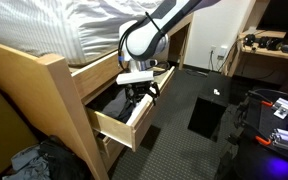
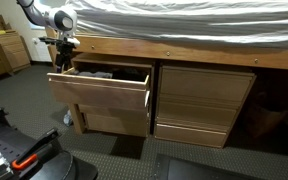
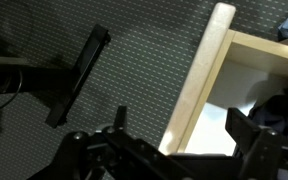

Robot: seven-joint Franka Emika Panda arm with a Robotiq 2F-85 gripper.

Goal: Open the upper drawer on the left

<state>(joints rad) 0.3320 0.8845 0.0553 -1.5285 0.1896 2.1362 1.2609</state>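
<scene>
The upper drawer (image 1: 121, 127) of the left stack under the wooden bed stands pulled well out in both exterior views; its plain light-oak front (image 2: 100, 93) faces the room. Dark clothing (image 2: 102, 73) lies inside. My gripper (image 1: 137, 90) hangs over the drawer's front end, at its left corner in an exterior view (image 2: 63, 62). In the wrist view the gripper (image 3: 180, 137) is open, with the top edge of the drawer front (image 3: 200, 78) running between its two spread fingers. Neither finger visibly touches the wood.
A matching lower drawer front (image 2: 112, 122) sits closed beneath, and a closed stack of drawers (image 2: 202, 106) stands beside it. A black flat panel (image 1: 206, 117) lies on the dark carpet. A desk with clutter (image 1: 269, 44) stands at the back. Clothes (image 1: 26, 161) lie by the bed frame.
</scene>
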